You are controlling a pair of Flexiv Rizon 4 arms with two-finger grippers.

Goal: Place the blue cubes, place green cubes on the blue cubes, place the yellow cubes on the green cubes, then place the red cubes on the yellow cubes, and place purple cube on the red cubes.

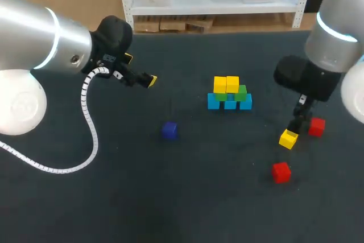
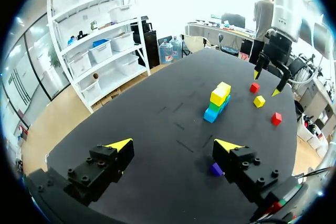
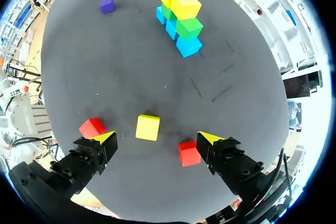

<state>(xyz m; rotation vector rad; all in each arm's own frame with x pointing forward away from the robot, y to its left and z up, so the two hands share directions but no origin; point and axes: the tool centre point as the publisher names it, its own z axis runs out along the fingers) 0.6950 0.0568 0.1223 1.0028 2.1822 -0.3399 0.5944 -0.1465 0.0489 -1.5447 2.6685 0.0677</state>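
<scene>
Step in hand (judged): third yellow cube is due to go up; two are already placed and one lies loose.
Stack: the stack (image 1: pixel 228 93) stands mid-counter. A blue row sits on the counter (image 1: pixel 170 197), a green row on that, and two yellow cubes side by side on top.
Open seat: the outer part of the green cube (image 1: pixel 242 90) at the end of the row on the right arm's side, with nothing on it.
Loose yellow cube: the loose yellow cube (image 3: pixel 147 127) lies flat on the counter, well apart from the stack, on the right arm's side.
Right hand: the right hand (image 3: pixel 157 138) is spread wide and holds nothing. It points down over the counter.
Key relation: the loose yellow cube lies just ahead of the right hand, within the gap between its fingers and touched by neither. Its faces look slightly turned against the line joining the fingertips.
Crowding: a red cube (image 3: pixel 92 127) lies close by one fingertip and a second red cube (image 3: pixel 189 153) by the other. Judged risk: a finger coming down may nudge one.
Left hand: the left hand (image 2: pixel 174 145) is spread wide and empty, raised well apart from the stack. The purple cube (image 1: pixel 169 130) is the cube nearest it.
Nearer arm: the right, plainly.
Next move (judged): straight descent, close on the loose yellow cube, carry it to the bare outer part of the end green cube.
</scene>
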